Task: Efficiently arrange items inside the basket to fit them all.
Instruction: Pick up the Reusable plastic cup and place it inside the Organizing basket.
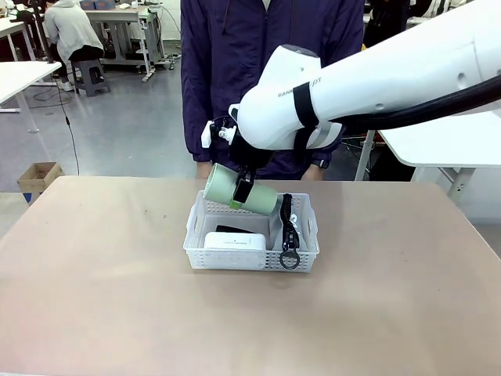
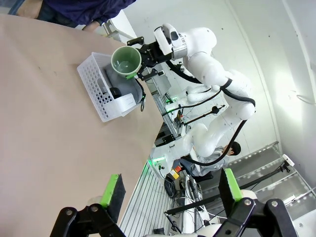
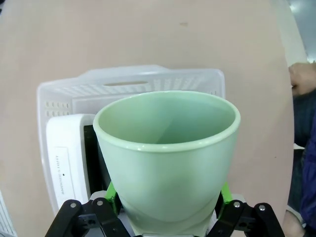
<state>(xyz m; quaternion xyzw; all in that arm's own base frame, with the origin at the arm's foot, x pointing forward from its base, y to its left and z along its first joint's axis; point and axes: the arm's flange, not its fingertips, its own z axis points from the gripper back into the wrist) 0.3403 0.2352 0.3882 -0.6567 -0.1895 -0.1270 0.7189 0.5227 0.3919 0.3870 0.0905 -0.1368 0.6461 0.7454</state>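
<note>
Fingers of right gripper (image 1: 243, 190) clamped on pale green cup (image 1: 239, 190) — tilted above white basket (image 1: 250, 257). Left wrist view: left gripper (image 2: 170, 190) spread, empty. Right wrist view: white box (image 3: 66, 168) lying in basket.

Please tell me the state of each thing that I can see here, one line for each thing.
pale green cup: held tilted above the basket, empty.
right gripper: shut on the cup.
left gripper: open, holding nothing.
basket: on the table, partly filled.
white box: inside the basket.
black strap: hanging over the basket's rim.
</note>
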